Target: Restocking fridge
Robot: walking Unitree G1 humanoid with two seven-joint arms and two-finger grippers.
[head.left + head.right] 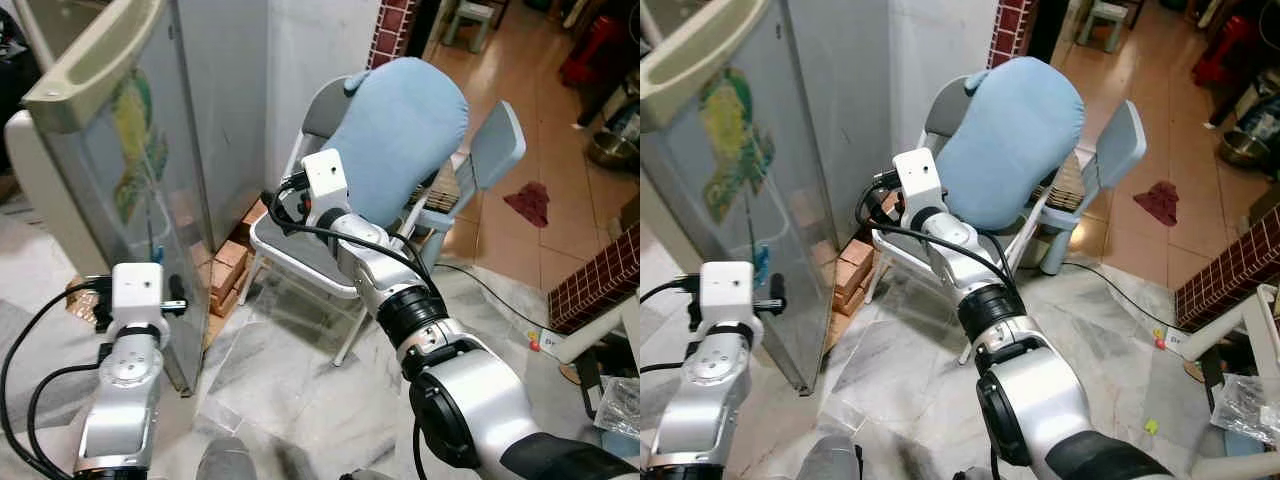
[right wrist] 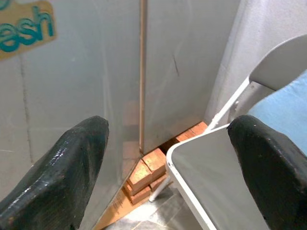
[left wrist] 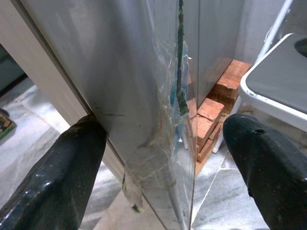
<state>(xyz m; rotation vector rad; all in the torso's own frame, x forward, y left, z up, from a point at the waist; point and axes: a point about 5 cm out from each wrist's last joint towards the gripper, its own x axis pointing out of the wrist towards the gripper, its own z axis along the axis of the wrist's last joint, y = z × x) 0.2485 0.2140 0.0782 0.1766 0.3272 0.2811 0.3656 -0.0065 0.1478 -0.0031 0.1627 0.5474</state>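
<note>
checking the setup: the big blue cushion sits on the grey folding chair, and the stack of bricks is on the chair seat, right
Not quite. The big blue cushion does sit on the grey folding chair, but the stack of bricks lies on the floor beside the chair, by the fridge; the right wrist view shows it.

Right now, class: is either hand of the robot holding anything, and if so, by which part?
Nothing is firmly held. The left hand is open, its fingers straddling the fridge door's lower edge. The right hand is open by the chair.

Grey fridge door (image 1: 140, 190) (yellow-green sticker (image 1: 132, 135)) — blue cushion (image 1: 400, 135), orange bricks (image 1: 228, 268).
</note>
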